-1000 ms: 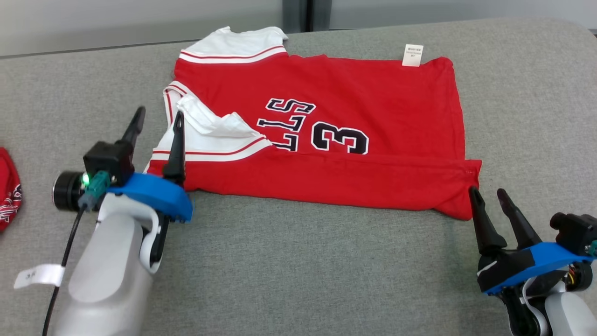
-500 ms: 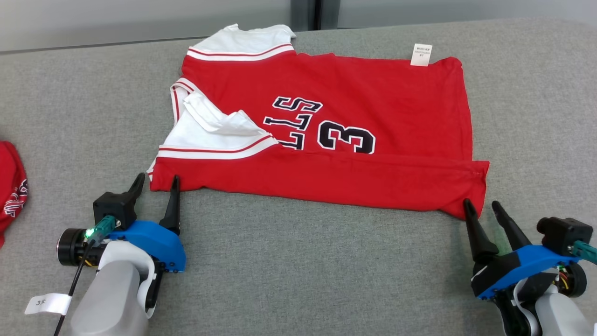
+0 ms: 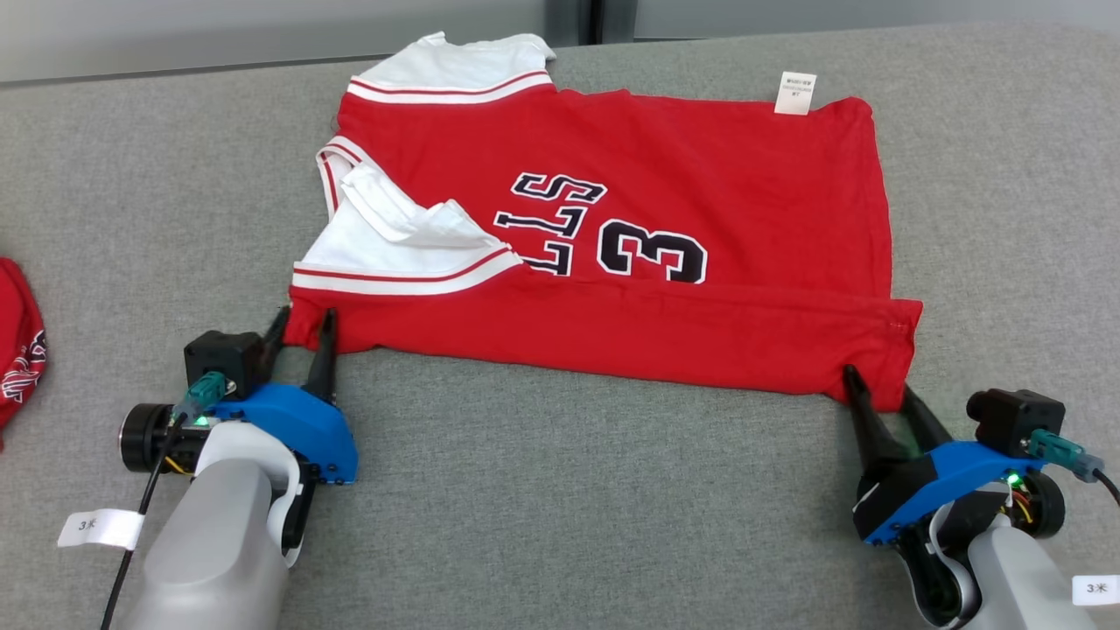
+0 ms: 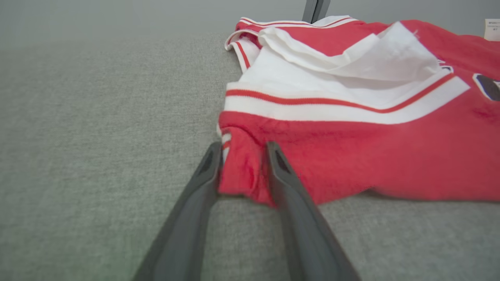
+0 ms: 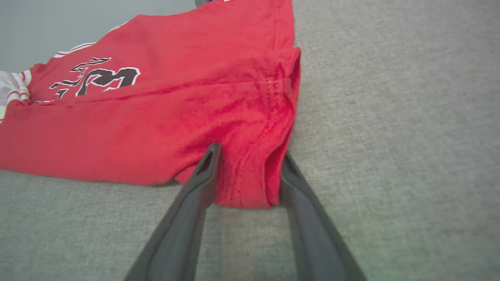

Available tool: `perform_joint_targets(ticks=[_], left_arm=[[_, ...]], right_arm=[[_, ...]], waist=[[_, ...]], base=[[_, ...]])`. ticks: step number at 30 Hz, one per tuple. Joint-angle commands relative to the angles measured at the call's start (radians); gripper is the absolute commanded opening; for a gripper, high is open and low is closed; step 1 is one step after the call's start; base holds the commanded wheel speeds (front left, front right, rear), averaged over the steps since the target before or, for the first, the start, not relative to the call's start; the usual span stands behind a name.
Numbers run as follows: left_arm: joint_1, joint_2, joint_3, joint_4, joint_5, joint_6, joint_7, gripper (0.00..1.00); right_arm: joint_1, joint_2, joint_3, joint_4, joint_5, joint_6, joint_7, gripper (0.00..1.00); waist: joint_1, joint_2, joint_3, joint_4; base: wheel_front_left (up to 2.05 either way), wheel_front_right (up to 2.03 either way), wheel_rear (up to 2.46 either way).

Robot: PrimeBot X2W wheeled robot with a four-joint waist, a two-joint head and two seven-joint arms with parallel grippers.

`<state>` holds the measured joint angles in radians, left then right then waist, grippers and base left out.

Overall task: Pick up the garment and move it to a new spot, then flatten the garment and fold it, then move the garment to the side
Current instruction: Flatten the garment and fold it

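Observation:
A red jersey, the garment [image 3: 612,175], lies spread on the grey table [image 3: 569,490] with its near long edge folded over. It has white sleeves and a black "3" print. My left gripper [image 3: 304,319] stands at its near left corner, and in the left wrist view the red corner [image 4: 242,171] sits between the two open fingers of that gripper [image 4: 243,146]. My right gripper [image 3: 878,382] straddles the near right corner. The right wrist view shows that hem corner [image 5: 246,183] between the right gripper's [image 5: 250,152] spread fingers. Both are low on the cloth surface.
Another red piece of clothing [image 3: 17,350] lies at the table's left edge. A white tag [image 3: 794,92] sticks out at the jersey's far edge. The table's back edge meets a pale wall [image 3: 262,35]. Grey cloth surface stretches in front of the jersey.
Both grippers have moved forward onto the jersey's near corners and their fingers have narrowed a little. The left one first drew back from beside the sleeve.

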<state>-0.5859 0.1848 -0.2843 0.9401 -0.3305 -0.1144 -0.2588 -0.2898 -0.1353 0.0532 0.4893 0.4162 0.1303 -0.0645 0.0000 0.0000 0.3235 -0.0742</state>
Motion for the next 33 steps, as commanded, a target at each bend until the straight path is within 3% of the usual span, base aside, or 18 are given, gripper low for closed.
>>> perform_joint_targets(ticks=[1,7,14,33], left_arm=[[-0.015,-0.005,-0.007,0.012,-0.002,-0.003,-0.002,0.0],[-0.003,-0.011,-0.009,-0.005,-0.006,-0.008,-0.007,0.0],[0.113,-0.022,0.018,-0.136,-0.002,0.002,-0.007,0.0],[0.502,-0.069,0.036,-0.397,0.005,0.044,-0.008,0.0]], right_arm=[[-0.011,0.009,0.009,0.013,0.007,0.001,-0.005,0.0],[0.007,-0.017,0.0,0.02,0.023,0.001,-0.049,0.0],[0.082,-0.025,-0.013,-0.009,0.046,0.001,-0.059,0.0],[0.386,0.014,-0.096,-0.217,0.03,0.001,0.052,0.0]], waist=[[0.0,0.0,-0.003,0.001],[0.0,0.0,-0.04,0.011],[0.0,0.0,-0.118,0.047],[0.0,0.0,-0.254,0.135]], base=[[0.0,0.0,0.0],[0.0,0.0,0.0],[0.0,0.0,0.0],[0.0,0.0,0.0]])
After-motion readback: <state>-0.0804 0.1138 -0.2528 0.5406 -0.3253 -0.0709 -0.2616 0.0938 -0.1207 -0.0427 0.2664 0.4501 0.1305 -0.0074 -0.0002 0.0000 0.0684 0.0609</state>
